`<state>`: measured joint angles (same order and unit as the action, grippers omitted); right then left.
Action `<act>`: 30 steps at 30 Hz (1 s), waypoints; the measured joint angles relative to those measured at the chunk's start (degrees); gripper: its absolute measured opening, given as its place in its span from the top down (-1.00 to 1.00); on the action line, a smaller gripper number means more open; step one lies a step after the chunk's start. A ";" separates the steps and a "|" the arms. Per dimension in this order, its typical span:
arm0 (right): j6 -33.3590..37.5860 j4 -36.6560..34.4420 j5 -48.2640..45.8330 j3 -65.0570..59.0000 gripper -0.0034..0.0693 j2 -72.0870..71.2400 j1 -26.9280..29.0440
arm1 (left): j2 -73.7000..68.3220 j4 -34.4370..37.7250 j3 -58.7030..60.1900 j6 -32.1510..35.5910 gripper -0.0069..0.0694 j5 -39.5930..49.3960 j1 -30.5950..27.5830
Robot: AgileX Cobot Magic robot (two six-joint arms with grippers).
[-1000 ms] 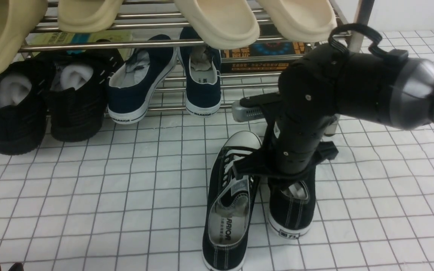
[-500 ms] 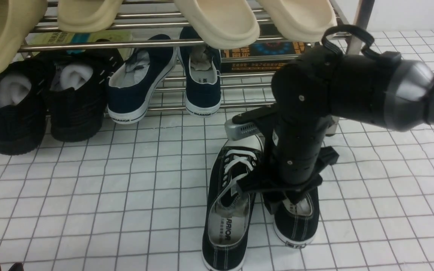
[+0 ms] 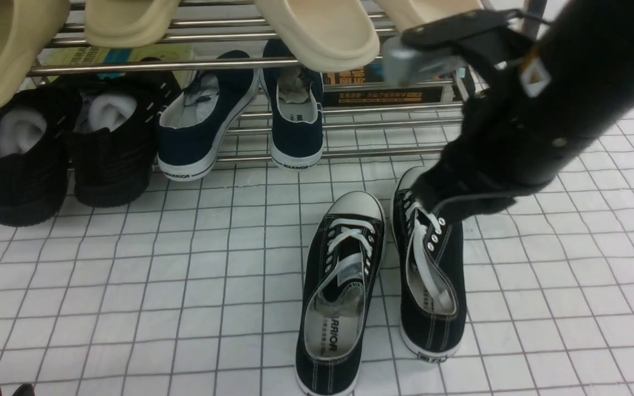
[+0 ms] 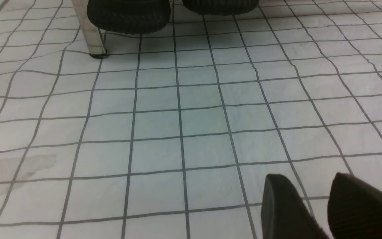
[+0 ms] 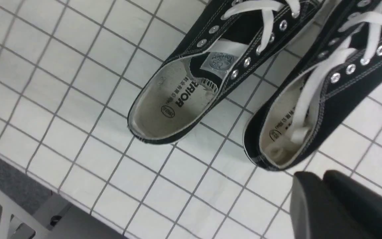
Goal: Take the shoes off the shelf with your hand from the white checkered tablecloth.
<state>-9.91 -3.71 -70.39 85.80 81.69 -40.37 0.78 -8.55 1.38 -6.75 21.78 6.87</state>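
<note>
- The shoes (image 3: 383, 275) lie side by side on the white checkered tablecloth (image 3: 130, 286), in front of the shelf (image 3: 295, 126) and clear of its rods, toe caps toward the shelf and heels toward the robot.
- In the right wrist view both shoes (image 5: 230, 83) show open insoles and white laces; nothing sits in them except a lace end that has fallen into one.
- The right tool (image 5: 323, 199) has its two black fingers nearly closed, with nothing between them, held above the cloth just off the heel of one shoe.
- In the front view the right arm (image 3: 542, 110) hangs over the toe of the right-hand shoe, hiding part of it, with its silver-grey piece (image 3: 416, 60) up in front of the upper tier.
- The left tool (image 4: 317, 205) hovers low over bare cloth (image 4: 177, 116); its two dark fingertips stand apart with a gap between them, holding nothing.
- On the lower tier rest navy plimsolls (image 3: 240, 115) and black chunky shoes (image 3: 64, 148); cream slippers (image 3: 317, 30) sit on the upper tier.
</note>
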 joint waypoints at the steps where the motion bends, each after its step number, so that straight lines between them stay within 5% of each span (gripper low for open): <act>1: 0.00 0.18 -0.21 -1.79 0.91 -3.38 0.00 | 0.00 0.00 0.00 0.00 0.19 0.00 0.00; 6: -0.28 3.21 2.17 -15.34 0.95 -21.15 0.06 | 0.00 0.00 0.00 0.00 0.19 0.00 0.00; 11: -0.35 5.14 20.34 -35.18 0.95 -39.03 0.06 | 0.00 0.00 0.00 0.00 0.19 0.00 0.00; 14: -0.28 6.01 42.59 -53.48 0.95 -51.82 0.06 | 0.00 0.00 0.00 0.00 0.19 0.00 0.00; 18: -0.23 6.12 55.48 -64.43 0.94 -56.30 0.06 | 0.00 0.00 0.00 0.00 0.19 0.00 0.00; 30: -0.23 6.14 59.82 -67.16 0.92 -56.60 0.06 | 0.00 0.00 0.00 0.00 0.19 0.00 0.00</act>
<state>-10.15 2.43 -10.57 18.63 25.10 -40.31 0.78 -8.55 1.38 -6.75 21.78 6.87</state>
